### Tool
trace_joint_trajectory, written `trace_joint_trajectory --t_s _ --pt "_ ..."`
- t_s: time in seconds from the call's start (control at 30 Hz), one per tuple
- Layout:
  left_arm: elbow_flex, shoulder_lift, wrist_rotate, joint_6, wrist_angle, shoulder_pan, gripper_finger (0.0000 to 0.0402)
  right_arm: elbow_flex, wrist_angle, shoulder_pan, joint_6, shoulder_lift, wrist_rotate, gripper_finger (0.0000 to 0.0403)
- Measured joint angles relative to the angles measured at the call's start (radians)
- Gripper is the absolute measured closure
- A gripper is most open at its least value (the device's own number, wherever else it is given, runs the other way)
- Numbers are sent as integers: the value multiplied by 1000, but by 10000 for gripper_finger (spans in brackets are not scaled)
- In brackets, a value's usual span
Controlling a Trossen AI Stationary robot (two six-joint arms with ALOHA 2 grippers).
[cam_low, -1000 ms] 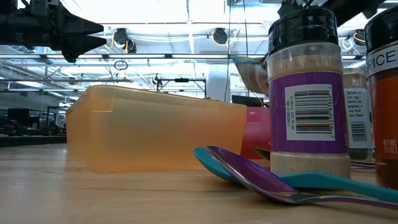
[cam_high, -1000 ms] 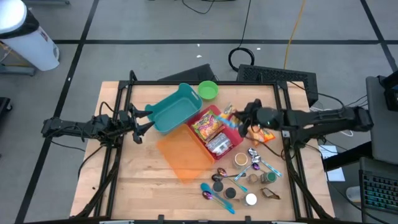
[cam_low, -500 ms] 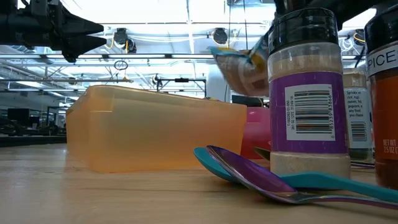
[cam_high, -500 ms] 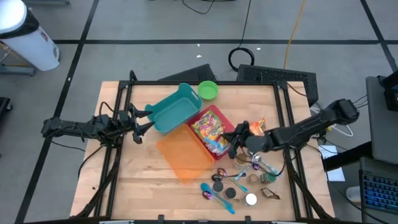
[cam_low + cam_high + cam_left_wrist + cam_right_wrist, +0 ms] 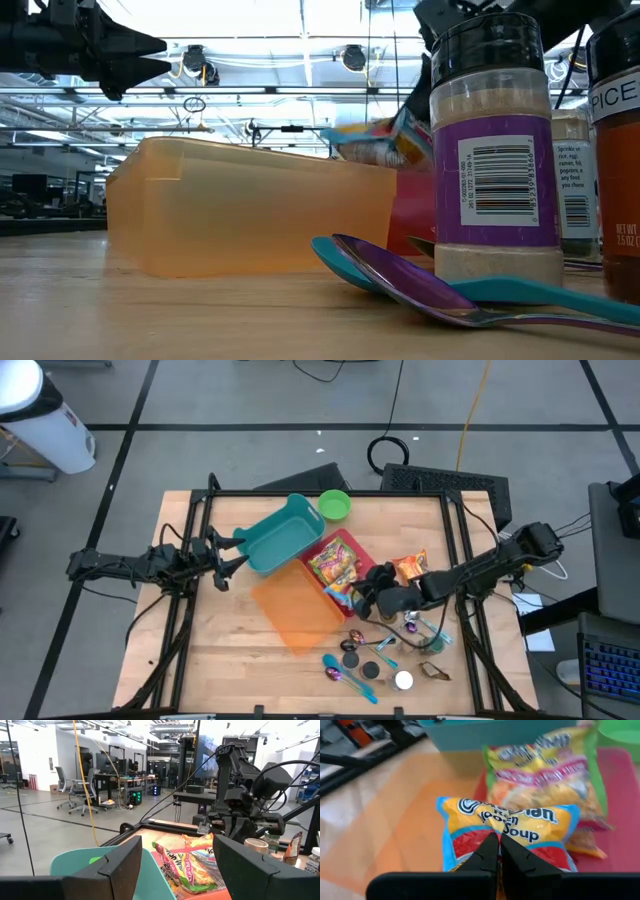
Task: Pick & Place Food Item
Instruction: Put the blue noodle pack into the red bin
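Right gripper (image 5: pixel 496 851) fingers pinched shut on blue-and-yellow crinkly noodle soup packet (image 5: pixel 507 832) over red plastic tray (image 5: pixel 345 543).
Packet light, soft, crushable; edge pinch suits; left gripper (image 5: pixel 222 563) idles left of counter, fingers apart, empty.

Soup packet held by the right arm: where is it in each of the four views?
High: soup packet over the red bin, at the right gripper.
Low: soup packet left of the spice jar.
Left wrist: cannot tell it apart.
Right wrist: soup packet centre, pinched in the jaws.
Shared landmark: the red bin.
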Motion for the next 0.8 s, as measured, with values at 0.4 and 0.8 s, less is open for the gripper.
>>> trace_joint_trajectory --t_s 0.4,0.8 --pt "0 0 0 0 0 0 149 0 -102 -21 58 0 -104 403" --pt "0 0 0 0 0 0 149 -3 -99 -73 35 74 -144 373"
